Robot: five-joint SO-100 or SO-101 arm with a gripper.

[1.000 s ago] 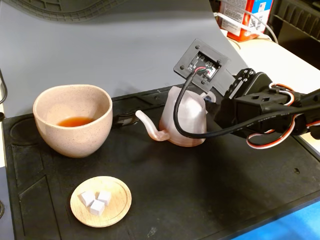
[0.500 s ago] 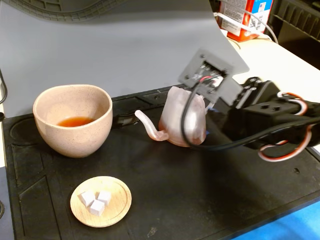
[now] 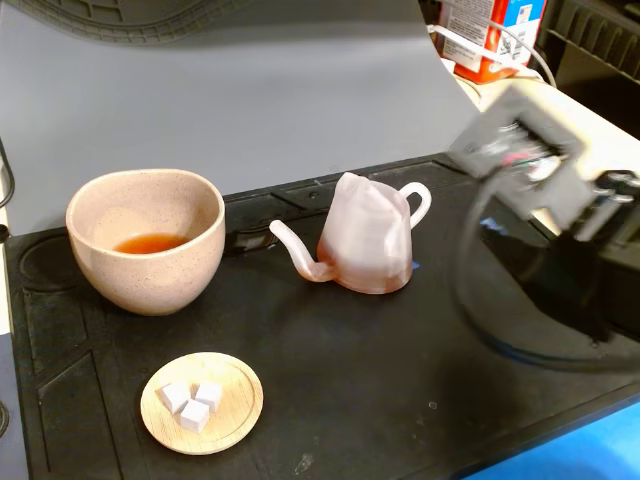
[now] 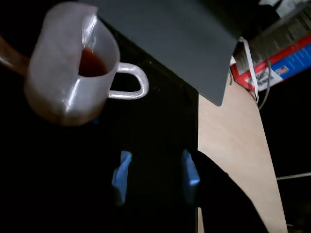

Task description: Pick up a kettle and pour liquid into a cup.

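1. The table [image 3: 400, 400], covered by a black mat, carries everything; a grey sheet rises along its far edge in the fixed view.
2. The arm [image 3: 540, 190] is a blurred shape over the table's right edge in the fixed view, where the hand itself cannot be made out.
3. The cup [image 3: 146, 240] stands near the left edge of the table, upright, with a shallow pool of orange-red liquid [image 3: 150, 243] in its bottom. The wrist view does not show the cup.
4. The kettle [image 3: 368, 240] stands upright near the middle of the table, its thin spout toward the cup and its loop handle toward the right edge, where the arm is. Reddish liquid tints its lower body.
5. In the wrist view the hand [image 4: 155, 177] hangs open and empty, its two blue-tipped fingers [image 4: 121, 175] spread over the black mat. The kettle [image 4: 73, 73] lies apart from it, up and to the left in that view, with the loop handle on the hand's side and dark red liquid visible through the kettle's open top, which the fixed view does not show.
6. A red, white and blue carton [image 3: 490, 35] sits past the table's far right corner; its print cannot be read in either view.
7. A small wooden saucer [image 3: 202, 403] near the front edge, left of centre, holds three white cubes [image 3: 193, 402]; only the fixed view shows it.
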